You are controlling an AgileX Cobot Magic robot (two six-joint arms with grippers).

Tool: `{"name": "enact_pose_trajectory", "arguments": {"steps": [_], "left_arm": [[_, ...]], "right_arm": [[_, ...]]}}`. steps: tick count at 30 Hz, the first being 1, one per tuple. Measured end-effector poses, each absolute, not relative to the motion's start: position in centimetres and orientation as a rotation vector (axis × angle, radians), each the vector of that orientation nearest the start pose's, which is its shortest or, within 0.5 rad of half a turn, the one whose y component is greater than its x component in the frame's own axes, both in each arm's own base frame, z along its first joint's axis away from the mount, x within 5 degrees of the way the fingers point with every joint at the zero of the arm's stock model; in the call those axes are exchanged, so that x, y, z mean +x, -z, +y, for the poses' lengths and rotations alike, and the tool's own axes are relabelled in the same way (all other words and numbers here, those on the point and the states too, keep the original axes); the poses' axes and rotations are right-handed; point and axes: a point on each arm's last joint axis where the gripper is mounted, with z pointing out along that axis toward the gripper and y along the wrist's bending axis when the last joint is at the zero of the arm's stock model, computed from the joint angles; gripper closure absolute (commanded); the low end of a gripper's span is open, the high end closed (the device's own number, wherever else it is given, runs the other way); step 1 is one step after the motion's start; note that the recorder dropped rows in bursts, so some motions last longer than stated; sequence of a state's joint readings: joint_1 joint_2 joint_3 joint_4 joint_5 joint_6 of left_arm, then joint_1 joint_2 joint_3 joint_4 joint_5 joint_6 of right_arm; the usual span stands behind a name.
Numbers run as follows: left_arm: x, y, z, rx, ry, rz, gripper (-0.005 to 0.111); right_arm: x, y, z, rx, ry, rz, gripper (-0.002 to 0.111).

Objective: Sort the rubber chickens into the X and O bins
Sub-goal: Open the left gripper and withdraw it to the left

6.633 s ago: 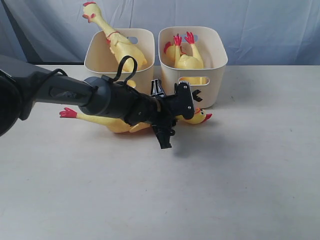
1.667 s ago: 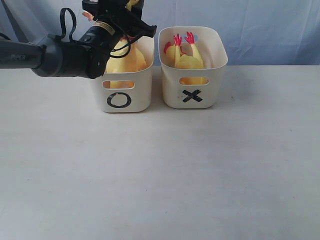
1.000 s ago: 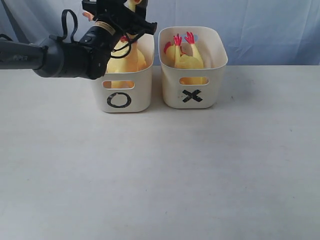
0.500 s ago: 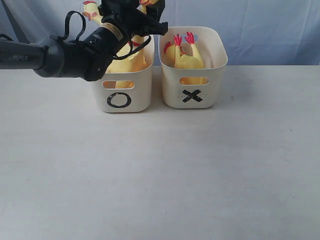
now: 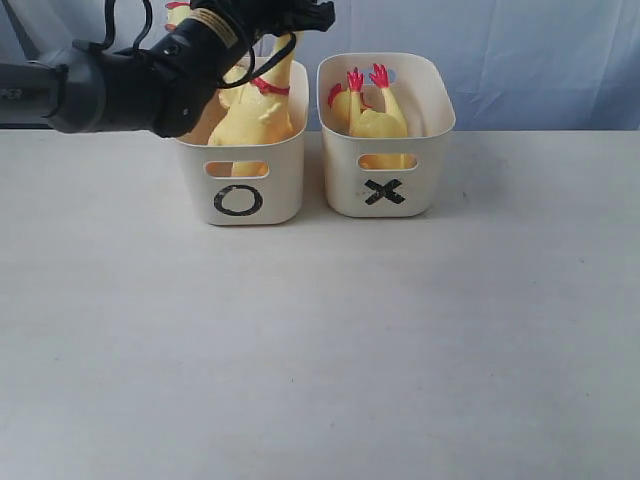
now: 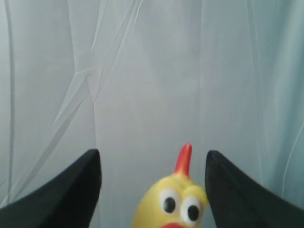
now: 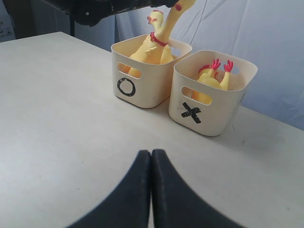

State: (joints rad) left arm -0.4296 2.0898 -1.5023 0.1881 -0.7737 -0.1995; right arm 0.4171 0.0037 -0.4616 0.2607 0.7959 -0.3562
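My left claw (image 5: 296, 10) hangs above the back of the O bin (image 5: 285, 170), fingers spread wide. In its wrist view the head of the long chicken (image 5: 262, 112) sits between the two black fingers, red comb up and eyes toward the lens. There is a gap on each side, so I am not gripping it. That chicken stands in the O bin with its body down inside and its neck, ringed by a red band, stretched up toward my claw. A second chicken (image 7: 155, 20) is in the same bin behind it, its head poking above the rim.

The only writing I can read is on the bins. A thick black O (image 5: 238, 200) is drawn on the front wall under the handle slot. A thick black X (image 5: 385, 192) is in the same place on the X bin (image 5: 430, 150) just beside it. A pale label (image 5: 207, 20) on my left arm is too blurred to read.

In the X bin a small chicken (image 5: 378, 120) lies with its red feet sticking up. More yellow and red shows beside it, but I cannot tell how many are there.

My right claw (image 7: 151, 154) is pinched fully together with nothing in it, high over the bare table (image 5: 320, 350), well away from both bins.
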Motion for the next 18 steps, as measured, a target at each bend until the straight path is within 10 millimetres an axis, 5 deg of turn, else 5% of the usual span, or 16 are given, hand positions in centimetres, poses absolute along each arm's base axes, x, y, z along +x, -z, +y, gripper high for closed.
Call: {"name": "enact_pose_trajectory", "arguments": {"steps": [18], "left_arm": [[43.1, -30.1, -21.3, 0.405, 0.471, 1.288, 0.049]], "right_arm": [[0.0, -29.1, 1.8, -0.652, -0.342, 1.692, 0.108]]}}
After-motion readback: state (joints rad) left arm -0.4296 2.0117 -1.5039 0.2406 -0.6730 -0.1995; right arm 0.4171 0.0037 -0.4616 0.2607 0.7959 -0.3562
